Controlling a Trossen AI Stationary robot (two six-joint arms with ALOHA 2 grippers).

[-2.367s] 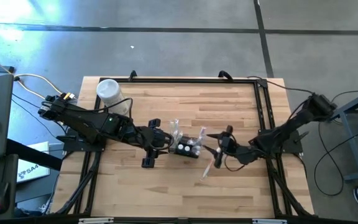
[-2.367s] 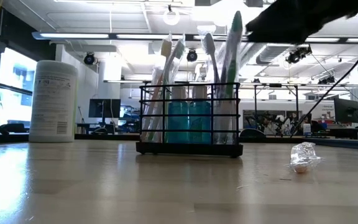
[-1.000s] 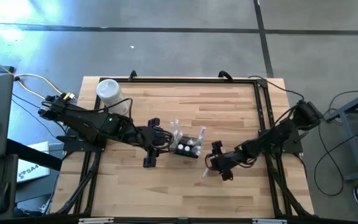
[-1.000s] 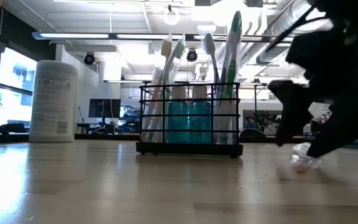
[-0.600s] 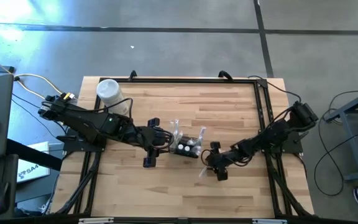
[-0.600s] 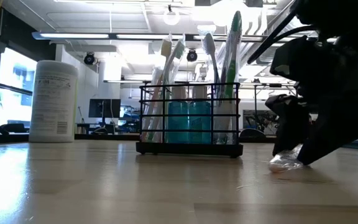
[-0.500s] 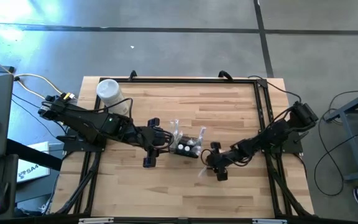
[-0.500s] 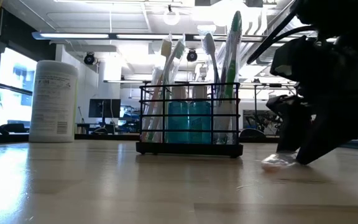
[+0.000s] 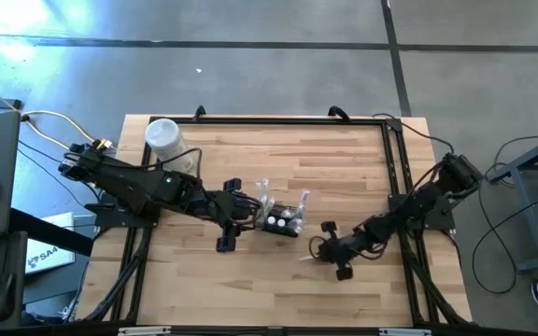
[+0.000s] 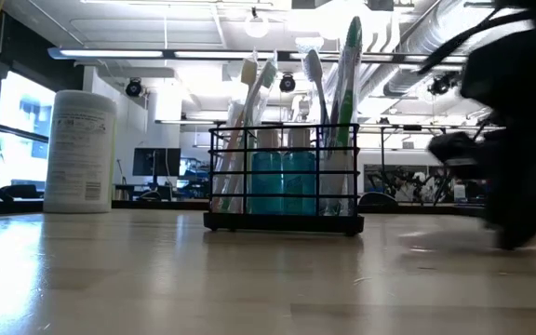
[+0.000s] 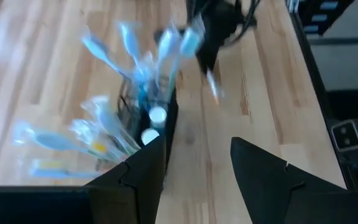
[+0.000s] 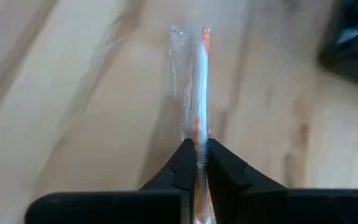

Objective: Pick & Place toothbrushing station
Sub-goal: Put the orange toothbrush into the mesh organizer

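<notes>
The toothbrushing station, a black wire holder full of toothbrushes, stands on its base near the table's middle. My left gripper waits open just left of it, nothing between its fingers. Right of the station, my right gripper is low over the wood, shut on a loose toothbrush in clear wrap. The low view shows that gripper only as a dark blur. My right gripper pinches the wrapped toothbrush's handle between its two fingertips. The fingers slant down from the table's right and lie along the brush. The brush sticks out ahead of them, close over the wood; whether it rests on the table I cannot tell.
A white cylindrical container stands at the far left corner. Black frame rails run along the table's edges. Bare wood lies along the near edge and the far middle.
My right gripper came down around the wrapped toothbrush, slid its end along the table toward the station, and shut on it. It has also turned a good way and shifted slightly toward the table's near right.
</notes>
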